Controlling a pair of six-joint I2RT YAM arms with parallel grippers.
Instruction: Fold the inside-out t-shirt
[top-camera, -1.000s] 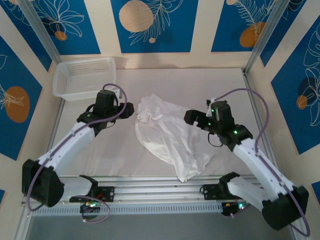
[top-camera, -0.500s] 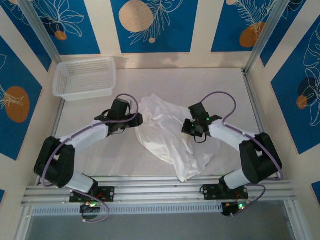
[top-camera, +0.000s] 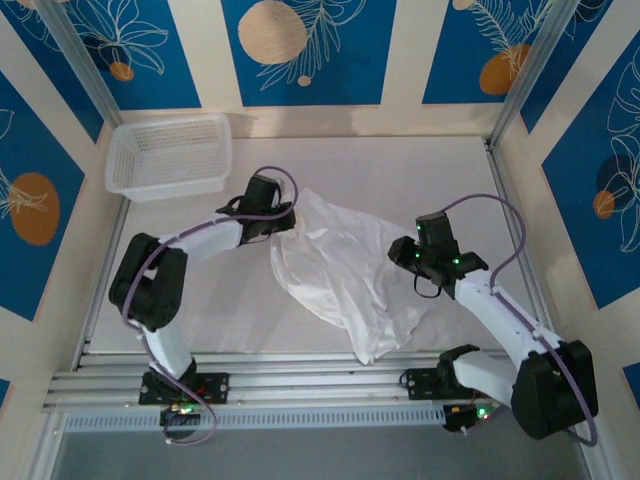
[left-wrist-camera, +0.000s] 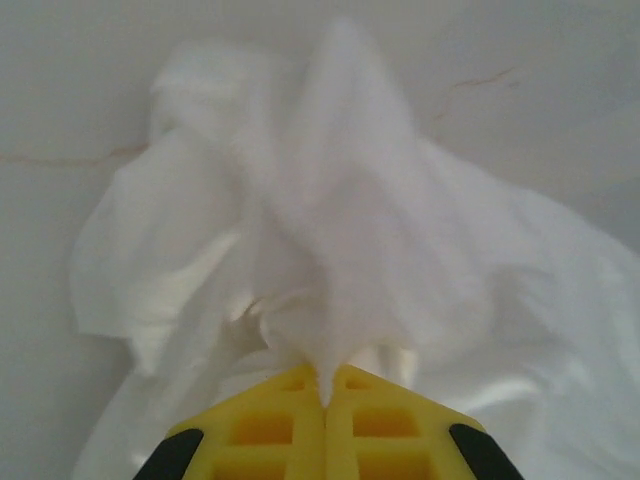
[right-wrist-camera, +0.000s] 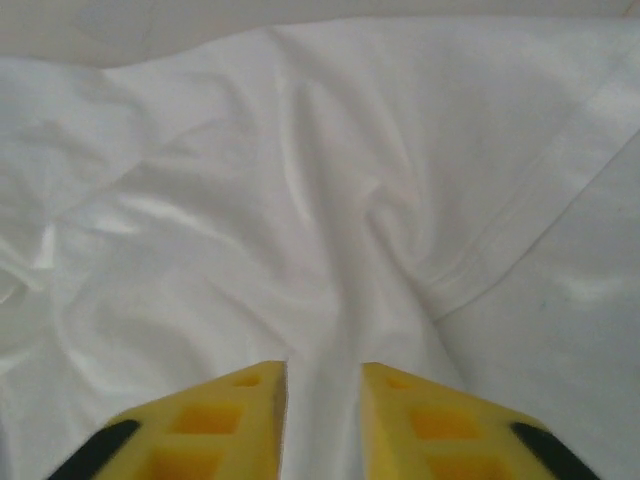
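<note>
Left claw (left-wrist-camera: 325, 388) is shut but empty above the shirt (top-camera: 340, 265); right claw (right-wrist-camera: 323, 378) is straddling a fold, half open.
Shirt is lying crumpled between the claws; each should be closing on a hem before both are drawing apart gently.

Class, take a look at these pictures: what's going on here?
Two robot arms are working on a white t-shirt lying crumpled on the table. The left gripper is shut but empty above its far-left edge. The right gripper sits at its right side, jaws slightly apart over a ridge of cloth. Nothing is folded yet. A white mesh basket stands in the far left corner.
</note>
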